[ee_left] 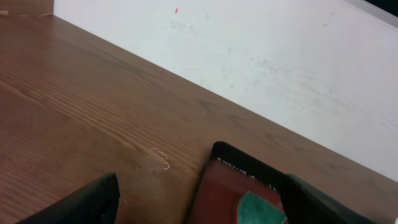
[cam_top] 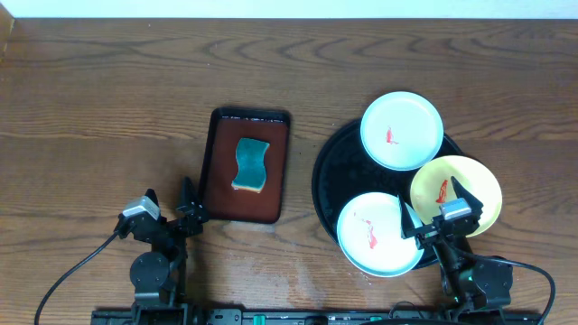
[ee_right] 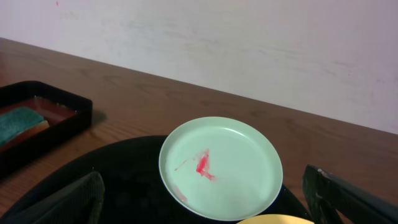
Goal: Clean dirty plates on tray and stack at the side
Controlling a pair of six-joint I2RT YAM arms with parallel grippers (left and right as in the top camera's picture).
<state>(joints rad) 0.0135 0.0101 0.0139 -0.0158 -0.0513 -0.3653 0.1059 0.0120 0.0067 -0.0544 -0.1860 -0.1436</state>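
Three plates rest on the round black tray point(cam_top: 330, 176) at the right. A white plate point(cam_top: 402, 130) with a red smear sits at the tray's far side; it also shows in the right wrist view point(ee_right: 221, 167). A second white plate point(cam_top: 377, 234) with red smears lies at the near side. A pale yellow plate point(cam_top: 471, 185) with a red smear lies at the right, its edge in the right wrist view point(ee_right: 267, 219). My right gripper point(cam_top: 436, 212) is open and empty above the near plates. My left gripper point(cam_top: 169, 200) is open and empty, left of the brown tray.
A rectangular dark reddish-brown tray point(cam_top: 221, 194) with a black rim holds a teal sponge point(cam_top: 251, 165) left of centre; both show in the left wrist view, tray point(ee_left: 217, 193) and sponge point(ee_left: 258, 208). A white wall runs behind the wooden table point(cam_top: 99, 108).
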